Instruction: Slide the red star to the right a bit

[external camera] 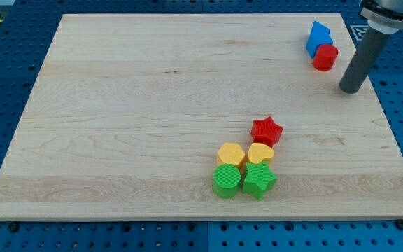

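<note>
Camera view: red star (266, 131), light, rigid, free-sliding, sits well down-left of my tip (350, 91); no gripper fitted, nothing held; push its left flank.

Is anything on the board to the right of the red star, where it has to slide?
Nothing visible: the board right of the red star is bare. My tip is off toward the view's upper right.

The red star (266, 131) sits lower right of centre on the worktop (117, 105), touching the yellow heart (261, 153) below it. My tip (350, 89) stands far off, upper right.
</note>
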You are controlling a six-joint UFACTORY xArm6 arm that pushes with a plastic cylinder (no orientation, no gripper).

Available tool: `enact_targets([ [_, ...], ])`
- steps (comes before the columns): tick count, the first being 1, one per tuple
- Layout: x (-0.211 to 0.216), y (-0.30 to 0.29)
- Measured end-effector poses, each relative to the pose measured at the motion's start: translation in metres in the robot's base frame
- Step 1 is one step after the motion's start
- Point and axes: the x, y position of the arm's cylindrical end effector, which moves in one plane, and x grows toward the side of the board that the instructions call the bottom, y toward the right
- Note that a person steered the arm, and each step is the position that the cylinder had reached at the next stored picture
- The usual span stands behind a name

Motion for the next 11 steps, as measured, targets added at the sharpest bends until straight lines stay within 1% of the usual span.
enact_targets([
  [2, 0.000, -0.066],
  [3, 0.000, -0.067],
  [4, 0.000, -0.100],
  [5, 0.013, -0.146],
  [6, 0.056, -0.176],
  [7, 0.079, -0.198],
  [8, 0.086, -0.214],
  [9, 0.104, -0.193],
  [11, 0.105, -0.156],
])
